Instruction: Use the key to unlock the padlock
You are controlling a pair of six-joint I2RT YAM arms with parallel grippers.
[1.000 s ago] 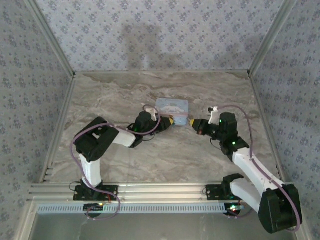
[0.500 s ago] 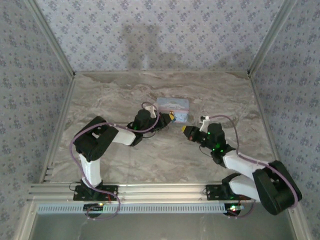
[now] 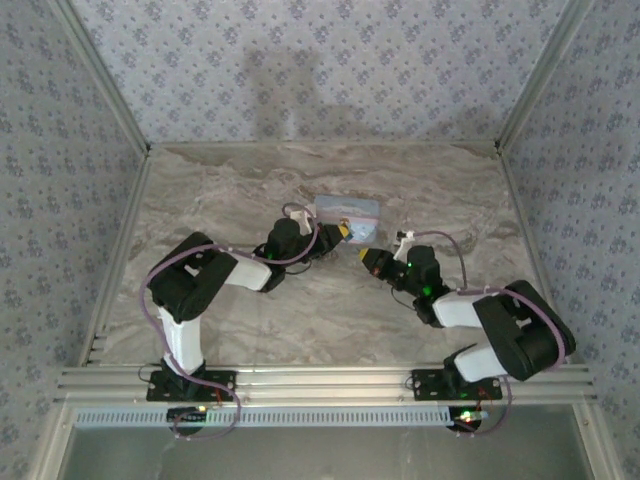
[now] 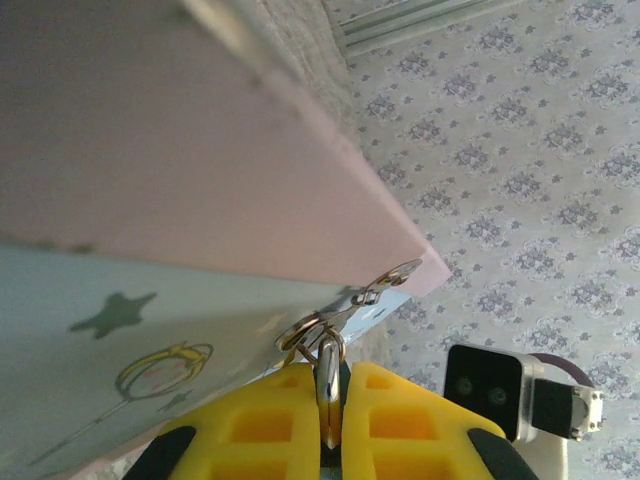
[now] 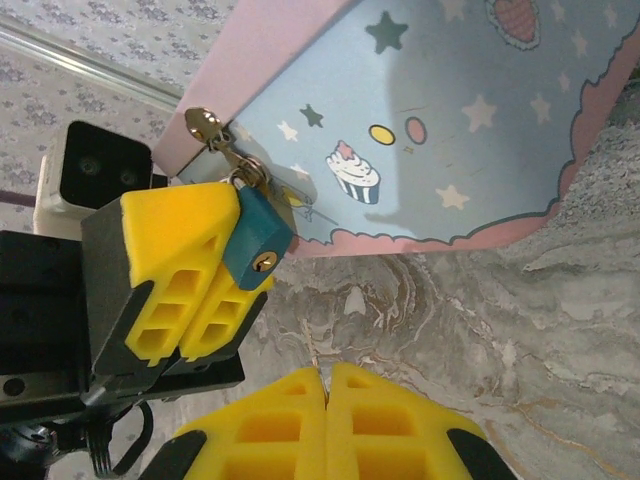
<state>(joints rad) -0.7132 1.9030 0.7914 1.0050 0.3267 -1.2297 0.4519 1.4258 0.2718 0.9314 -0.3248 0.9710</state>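
The right claw (image 5: 327,382) is closest in its own wrist view. Its two yellow ribbed fingers are pressed flat together with no gap between them, and I cannot tell whether anything thin is pinched there. Its tips point toward the left claw (image 3: 343,232), which lies near it but apart from it, with a strip of tabletop between the two.

The left claw's yellow fingers (image 5: 165,265) are clamped on a small dark teal metal padlock (image 5: 256,238), gripping its body at the fingertips. The padlock's round brass keyhole (image 5: 264,262) faces back toward the right claw. In the left wrist view, the silvery steel shackle (image 4: 328,372) rises out of the narrow slot between the fingers. It passes through a silvery metal hasp (image 4: 385,280) on the pink rim of a pale blue rectangular tin printed with stars and a cupcake (image 5: 440,130), so the padlock hangs at the tin's near edge, touching it.

The tin rests on a grey marbled table (image 5: 480,330), a little beyond the middle in the overhead view. Behind it stand walls of lilac wallpaper with a small flower print (image 4: 540,150).
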